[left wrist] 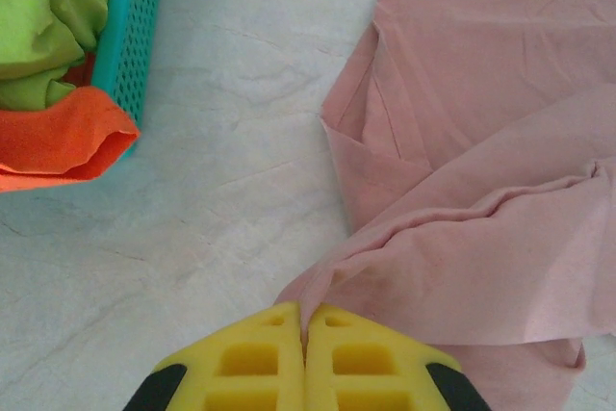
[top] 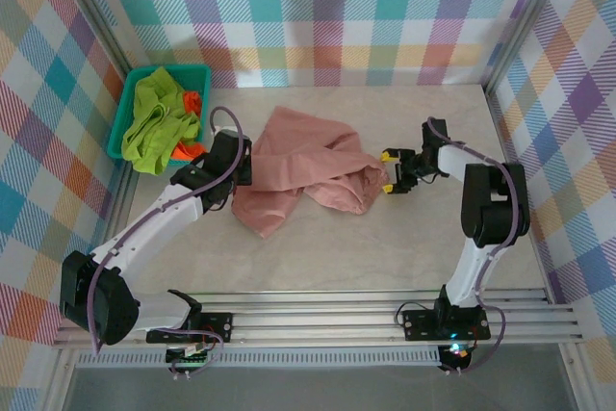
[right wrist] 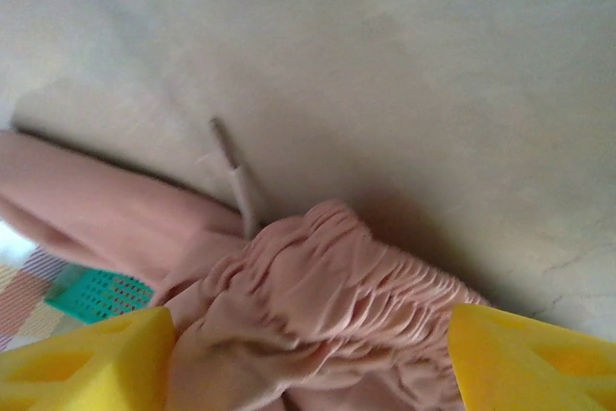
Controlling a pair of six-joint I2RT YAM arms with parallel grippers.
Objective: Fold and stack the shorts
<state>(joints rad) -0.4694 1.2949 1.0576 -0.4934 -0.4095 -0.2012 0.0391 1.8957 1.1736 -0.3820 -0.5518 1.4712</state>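
Pastel plaid walls (top: 337, 7) enclose a pale marbled tabletop (top: 318, 257), aluminium rails (top: 318, 320) along its near edge.

Robot lab test cell, pastel plaid panels (top: 337, 7) walling three sides around the right claw (top: 388, 171), pale marble-look tabletop (top: 385, 247) beneath it, bare aluminium rails (top: 327, 320) behind it.

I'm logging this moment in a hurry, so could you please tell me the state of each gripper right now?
Left gripper: closed, pinching the pink shorts.
Right gripper: open, fingers either side of the waistband.
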